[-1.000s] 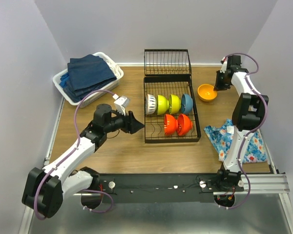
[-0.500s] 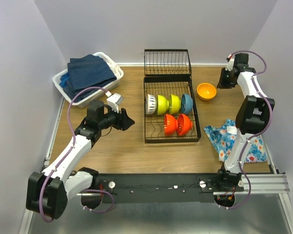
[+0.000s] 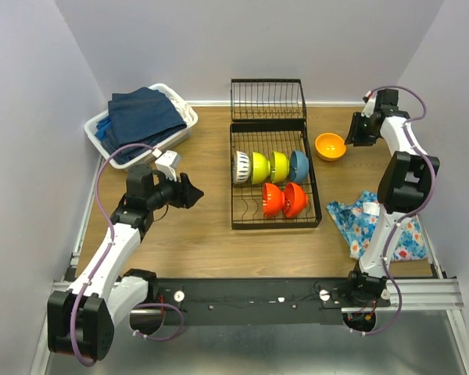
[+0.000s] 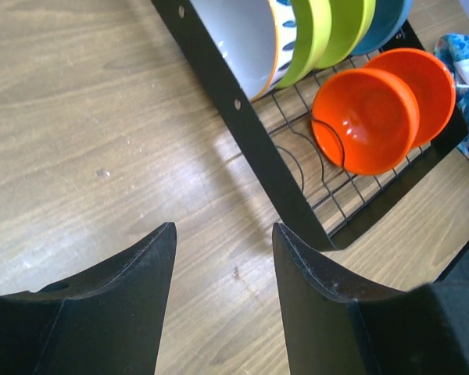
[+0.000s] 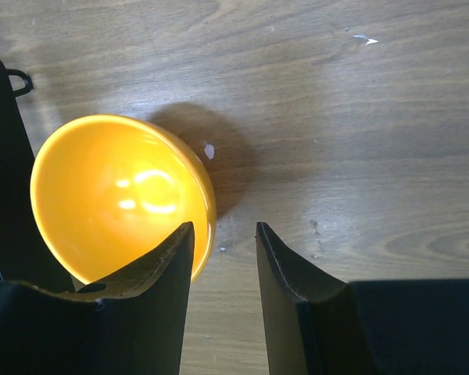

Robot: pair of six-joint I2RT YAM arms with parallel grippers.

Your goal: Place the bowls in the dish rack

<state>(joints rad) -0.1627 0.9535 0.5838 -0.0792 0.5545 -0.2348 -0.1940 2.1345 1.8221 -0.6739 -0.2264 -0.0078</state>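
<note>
You're hovering right fingers (image 5: 141, 312) spread beside the glossy orange bowl (image 5: 117, 195); left fingers (image 4: 109, 312) gaping, empty, facing the wire rack (image 4: 246, 137).

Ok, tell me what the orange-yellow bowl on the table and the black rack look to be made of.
Orange-yellow round bowl: probably glazed ceramic or hard plastic with a glossy finish, as bright highlights shine on its inner wall. The look does not settle which.
Black rectangular wire dish rack: looks like coated metal with a satin black finish. It has thin bent wires fixed to a flat bar with small round holes.
</note>
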